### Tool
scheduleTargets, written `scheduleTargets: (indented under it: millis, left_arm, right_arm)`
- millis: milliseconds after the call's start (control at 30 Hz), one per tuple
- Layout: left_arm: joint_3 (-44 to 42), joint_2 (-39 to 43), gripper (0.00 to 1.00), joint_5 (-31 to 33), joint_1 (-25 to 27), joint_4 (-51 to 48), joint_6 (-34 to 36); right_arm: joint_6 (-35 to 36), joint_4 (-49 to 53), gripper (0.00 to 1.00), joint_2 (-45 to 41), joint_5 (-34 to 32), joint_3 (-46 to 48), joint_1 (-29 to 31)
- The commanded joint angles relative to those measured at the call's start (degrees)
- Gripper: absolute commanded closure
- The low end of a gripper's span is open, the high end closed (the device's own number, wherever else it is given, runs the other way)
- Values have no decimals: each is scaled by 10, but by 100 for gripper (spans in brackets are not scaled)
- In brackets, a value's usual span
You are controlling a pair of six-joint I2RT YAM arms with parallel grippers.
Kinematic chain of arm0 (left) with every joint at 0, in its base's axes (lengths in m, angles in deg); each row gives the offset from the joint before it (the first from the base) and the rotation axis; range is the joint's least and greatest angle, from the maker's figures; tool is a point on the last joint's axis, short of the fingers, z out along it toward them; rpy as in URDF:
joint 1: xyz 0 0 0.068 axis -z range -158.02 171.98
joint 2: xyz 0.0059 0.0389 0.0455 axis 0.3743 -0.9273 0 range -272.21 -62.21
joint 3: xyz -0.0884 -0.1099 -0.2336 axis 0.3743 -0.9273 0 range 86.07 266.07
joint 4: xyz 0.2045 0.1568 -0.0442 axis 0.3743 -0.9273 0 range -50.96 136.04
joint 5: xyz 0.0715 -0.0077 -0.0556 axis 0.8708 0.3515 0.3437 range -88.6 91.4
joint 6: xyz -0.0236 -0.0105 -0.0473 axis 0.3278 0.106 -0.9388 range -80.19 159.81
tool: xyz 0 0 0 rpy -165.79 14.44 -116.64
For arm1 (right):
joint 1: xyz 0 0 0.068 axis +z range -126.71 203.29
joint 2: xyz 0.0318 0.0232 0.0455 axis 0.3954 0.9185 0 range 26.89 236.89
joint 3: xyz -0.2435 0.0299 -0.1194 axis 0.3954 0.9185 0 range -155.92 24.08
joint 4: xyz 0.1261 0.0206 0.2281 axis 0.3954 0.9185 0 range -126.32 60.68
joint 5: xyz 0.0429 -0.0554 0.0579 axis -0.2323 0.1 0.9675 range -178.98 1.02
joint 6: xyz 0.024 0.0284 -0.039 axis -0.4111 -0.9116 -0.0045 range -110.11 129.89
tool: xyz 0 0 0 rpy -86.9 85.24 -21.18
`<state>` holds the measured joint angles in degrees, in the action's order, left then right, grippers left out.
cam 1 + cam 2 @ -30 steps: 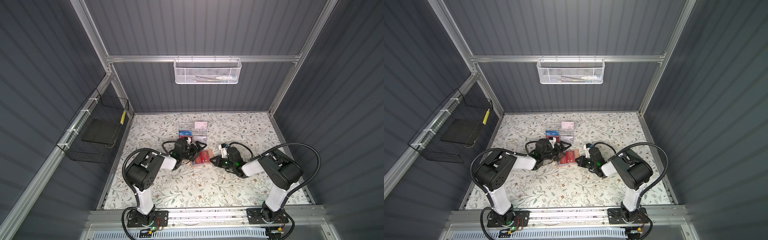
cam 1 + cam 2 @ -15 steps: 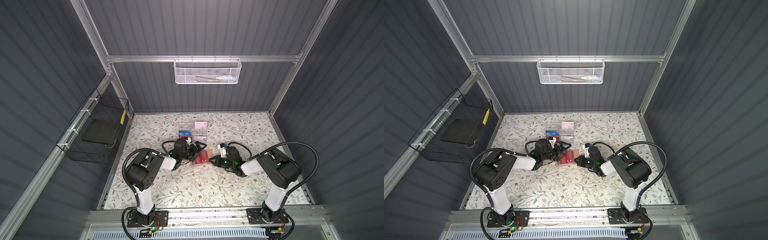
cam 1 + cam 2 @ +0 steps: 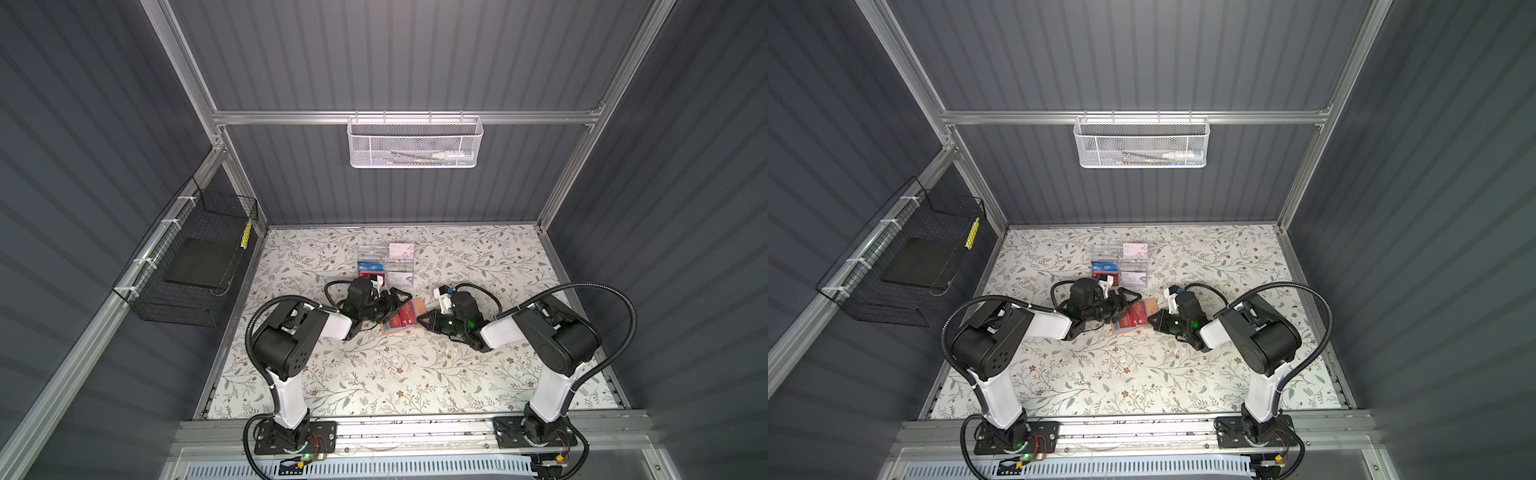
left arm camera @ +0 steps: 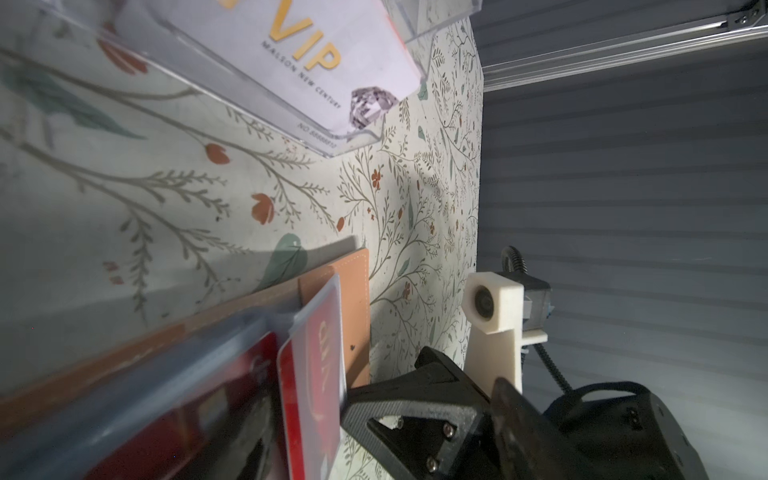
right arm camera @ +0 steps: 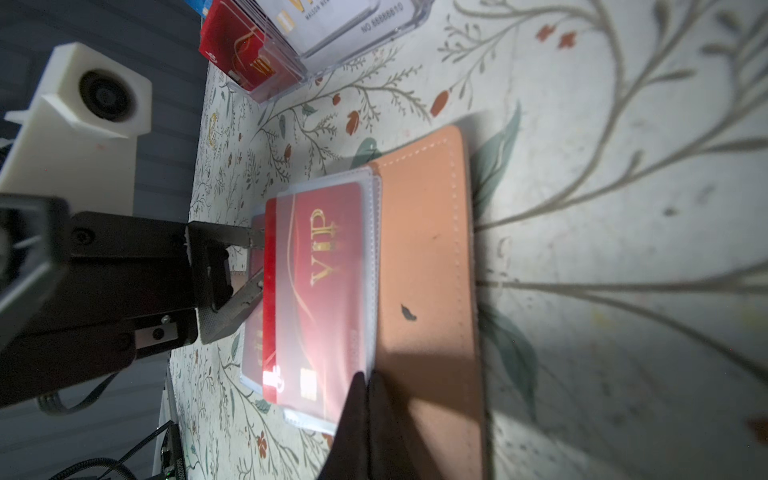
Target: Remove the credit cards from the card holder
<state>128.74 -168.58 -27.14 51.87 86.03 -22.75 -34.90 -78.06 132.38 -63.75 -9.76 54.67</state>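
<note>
The card holder (image 3: 417, 307) is flanked on two sides. The left gripper (image 5: 254, 270), jaws apart, stands at its open card edge, and the right gripper (image 5: 362, 392), jaws closed, sits at the opposite side. The clear acrylic box (image 3: 385, 266) lies just behind the holder, and the narrow lane between them is occupied by the left arm (image 3: 332, 322). The table (image 3: 374, 374) in front of the holder is bare, as are both far corners. The white mesh basket (image 3: 413, 143) and the black wire basket (image 3: 187, 257) hang on the walls, above table level.
</note>
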Motion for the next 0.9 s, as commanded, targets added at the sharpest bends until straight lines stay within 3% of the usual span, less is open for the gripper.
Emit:
scheduleTargets:
  millis: [0, 433, 633, 733, 867]
  left_arm:
    - [-29, -20, 28, 11, -4, -104, 33]
    - [-46, -18, 49, 9, -3, -80, 57]
    - [-50, -17, 64, 7, -3, -75, 65]
    - [-53, -18, 66, 6, -3, -74, 69]
    - [-56, -24, 80, 2, -3, -64, 69]
  right_arm:
    - [-1, 2, 98, 12, 9, -11, 1]
    - [-6, -6, 98, 21, 12, -11, 1]
    - [-4, 0, 98, 17, 11, -12, 2]
    - [-4, 1, 98, 17, 11, -12, 1]
    - [-5, -1, 98, 18, 12, -13, 1]
